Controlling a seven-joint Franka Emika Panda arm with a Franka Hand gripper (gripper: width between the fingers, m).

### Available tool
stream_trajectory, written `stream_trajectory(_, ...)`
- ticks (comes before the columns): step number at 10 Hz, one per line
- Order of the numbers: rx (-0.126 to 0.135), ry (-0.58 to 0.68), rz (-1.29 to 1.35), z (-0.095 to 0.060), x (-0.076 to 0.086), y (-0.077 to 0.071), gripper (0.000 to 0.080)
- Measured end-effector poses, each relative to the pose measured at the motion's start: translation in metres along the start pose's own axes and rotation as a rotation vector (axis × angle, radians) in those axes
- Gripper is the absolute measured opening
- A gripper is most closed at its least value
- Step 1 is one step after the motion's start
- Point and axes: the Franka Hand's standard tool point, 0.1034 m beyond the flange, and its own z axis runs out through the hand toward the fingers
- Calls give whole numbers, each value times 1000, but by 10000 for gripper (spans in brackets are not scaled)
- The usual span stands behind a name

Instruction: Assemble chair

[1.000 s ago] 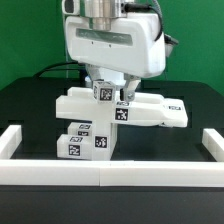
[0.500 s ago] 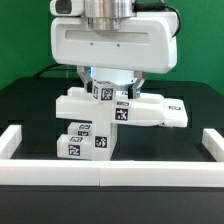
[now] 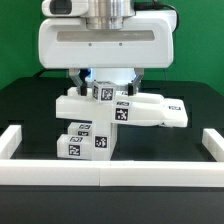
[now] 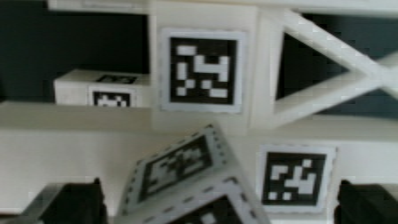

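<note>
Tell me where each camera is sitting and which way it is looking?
Exterior view: off the arm, low near the table's edge, looking level across the white border rail at the chair; the big white gripper hangs over it, jaws open.
Wrist view: on the arm's wrist, looking down close onto the chair's tagged white parts; dark fingertips show at the picture's edge.
Shared: both see the chair's white parts with their black-and-white tags.

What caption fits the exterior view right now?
Open tool hovering just above the stacked white chair parts on the black table.
</note>
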Motion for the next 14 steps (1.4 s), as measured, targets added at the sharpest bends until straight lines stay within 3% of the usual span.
stream_trajectory(4, -1, 0, -300, 0, 0, 1, 649)
stream_trajectory(5, -1, 0, -331, 0, 0, 2, 540)
stream_trajectory(6, -1, 0, -322, 0, 0, 2, 540)
stream_trajectory(8, -1, 0, -321, 0, 0, 2, 271)
stream_trajectory(14, 4, -7, -172, 1, -2, 5, 271)
